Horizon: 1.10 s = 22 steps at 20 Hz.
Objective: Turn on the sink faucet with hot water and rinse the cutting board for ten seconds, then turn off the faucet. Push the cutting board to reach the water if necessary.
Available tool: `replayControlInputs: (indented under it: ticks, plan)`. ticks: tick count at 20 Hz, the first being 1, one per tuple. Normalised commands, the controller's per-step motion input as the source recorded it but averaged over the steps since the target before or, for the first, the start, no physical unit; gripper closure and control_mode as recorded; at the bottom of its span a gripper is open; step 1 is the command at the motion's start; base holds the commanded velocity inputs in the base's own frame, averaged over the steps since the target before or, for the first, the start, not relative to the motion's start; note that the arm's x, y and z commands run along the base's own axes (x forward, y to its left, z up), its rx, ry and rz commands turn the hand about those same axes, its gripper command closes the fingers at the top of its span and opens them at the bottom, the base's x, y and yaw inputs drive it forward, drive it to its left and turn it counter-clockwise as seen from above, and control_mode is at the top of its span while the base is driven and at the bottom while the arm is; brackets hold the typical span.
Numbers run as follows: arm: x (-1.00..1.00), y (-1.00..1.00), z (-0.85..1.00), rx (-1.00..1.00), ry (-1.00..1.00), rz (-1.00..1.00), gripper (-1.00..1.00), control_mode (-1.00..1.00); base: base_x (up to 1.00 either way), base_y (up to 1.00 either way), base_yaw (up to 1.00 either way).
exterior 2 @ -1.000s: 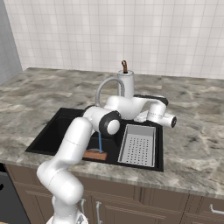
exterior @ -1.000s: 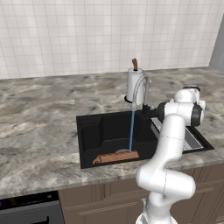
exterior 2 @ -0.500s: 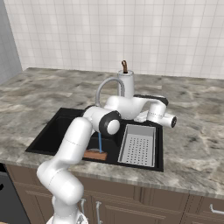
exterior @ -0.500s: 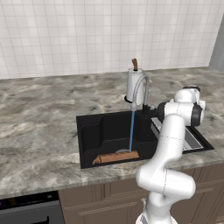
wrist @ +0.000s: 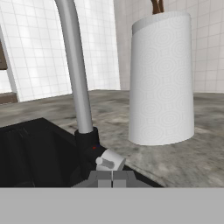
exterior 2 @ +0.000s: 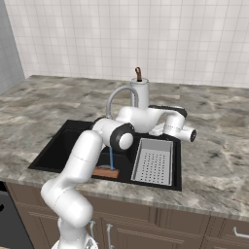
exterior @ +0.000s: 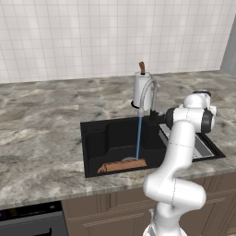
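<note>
sink (exterior: 99, 138): the landmark for everything here — a deep black basin let into the counter, fixed and rigid, nothing to grip. Its walls will stop a sliding board.
drain tray (exterior 2: 154, 161): grey, perforated, in the sink's right-hand section as the robot faces it; not part of the job.
paper roll (exterior: 141, 90): white cylinder with a brown knob, standing on the counter just behind the sink, close beside the faucet's rise. Light and easily toppled, I judge, so the arm should keep off it.
faucet (exterior: 148, 94): slim grey metal gooseneck rising from the sink's back edge and arching forward over the basin. Stiff and anchored; only the small handle (wrist: 109, 161) at its dark base should move, and a short sideways nudge on its stub looks like the way to work it.
cutting board (exterior: 122, 165): long narrow orange-brown wood, lying flat on the sink floor near the front wall. Probably stiff, light and slick when wet — better pushed along its long edge than pinched.
water (exterior: 138, 137): thin pale-blue stream dropping from the spout into the sink, meeting the board near its right end, so no push seems needed.
gripper (wrist: 112, 176): fingers pressed together with nothing between them, right at the handle behind the sink's back rim; actual contact I cannot tell.
</note>
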Motion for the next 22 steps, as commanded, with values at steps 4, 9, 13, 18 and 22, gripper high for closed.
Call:
replayControlInputs:
  ticks: [4,9,13,18,22]
  plan:
    - [0.0,0.0,0.0,0.0,0.0,0.0,1.0,-1.0,0.0,0.0,0.0]
    - [0.0,0.0,0.0,0.0,0.0,0.0,1.0,-1.0,0.0,0.0,0.0]
    - [0.0,0.0,0.0,0.0,0.0,0.0,1.0,-1.0,0.0,0.0,0.0]
    - [0.0,0.0,0.0,0.0,0.0,0.0,1.0,-1.0,0.0,0.0,0.0]
    - [0.0,0.0,0.0,0.0,0.0,0.0,1.0,-1.0,0.0,0.0,0.0]
